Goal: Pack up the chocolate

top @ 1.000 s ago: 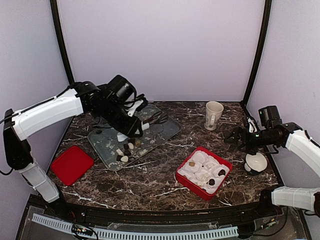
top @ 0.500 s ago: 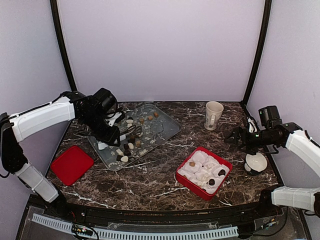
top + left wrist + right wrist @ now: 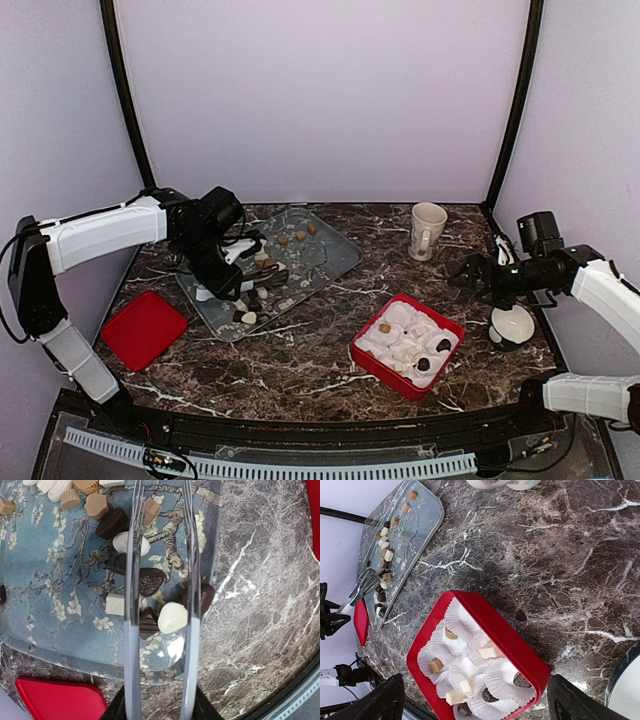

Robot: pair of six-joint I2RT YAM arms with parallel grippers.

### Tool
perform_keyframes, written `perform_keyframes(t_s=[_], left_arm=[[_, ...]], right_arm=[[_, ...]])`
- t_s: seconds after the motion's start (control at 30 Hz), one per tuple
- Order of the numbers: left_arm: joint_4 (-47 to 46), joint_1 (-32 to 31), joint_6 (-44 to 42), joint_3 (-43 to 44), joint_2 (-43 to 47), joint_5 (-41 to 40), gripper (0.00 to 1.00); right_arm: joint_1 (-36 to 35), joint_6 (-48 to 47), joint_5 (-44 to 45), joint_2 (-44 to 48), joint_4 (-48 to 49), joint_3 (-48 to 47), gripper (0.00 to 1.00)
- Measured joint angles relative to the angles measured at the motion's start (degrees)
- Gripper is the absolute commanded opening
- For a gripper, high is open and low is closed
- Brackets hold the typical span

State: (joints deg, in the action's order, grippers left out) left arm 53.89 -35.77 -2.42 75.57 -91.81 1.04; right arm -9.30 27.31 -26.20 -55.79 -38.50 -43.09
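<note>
Several chocolates lie loose on a blue-grey flowered tray. My left gripper is shut on a pair of metal tongs and holds them low over the tray's near end. The tong blades stand apart, with a cream-white chocolate and dark ones between them. The red box with white paper cups holds several chocolates. My right gripper is open and empty, above the table to the right of the box.
A red lid lies at the front left. A cream mug stands at the back right. A white bowl sits under my right arm. The tray's near edge is just below the tong blades.
My left arm swung left across the tray, then came down and forward, bringing the tongs over the chocolates at the tray's near end. My right arm has not moved.
</note>
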Motion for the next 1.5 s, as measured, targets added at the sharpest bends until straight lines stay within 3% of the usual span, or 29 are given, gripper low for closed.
perform_keyframes(t_s=[0.47,1.0,1.23,1.37,1.5], left_arm=[[-1.84,0.0,-5.33,0.02,-3.69,-4.66,0.34],[-2.49,0.0,-5.57,1.33,-6.45,-4.81,0.1],[-3.02,-0.26,-3.13,2.08,-4.74,-1.64,0.07],[-4.13,-3.17,-1.31,3.91,-0.83,0.0,0.07],[-7.19,-10.36,0.13,7.8,0.55,1.49,0.07]], right_arm=[[0.0,0.0,-0.2,-1.27,0.02,0.0,1.0],[0.0,-0.04,-0.17,-1.38,-0.02,-0.02,1.0],[0.0,-0.04,-0.17,-1.38,-0.02,-0.02,1.0],[0.0,-0.04,-0.17,-1.38,-0.02,-0.02,1.0],[0.0,-0.04,-0.2,-1.38,-0.02,-0.11,1.0]])
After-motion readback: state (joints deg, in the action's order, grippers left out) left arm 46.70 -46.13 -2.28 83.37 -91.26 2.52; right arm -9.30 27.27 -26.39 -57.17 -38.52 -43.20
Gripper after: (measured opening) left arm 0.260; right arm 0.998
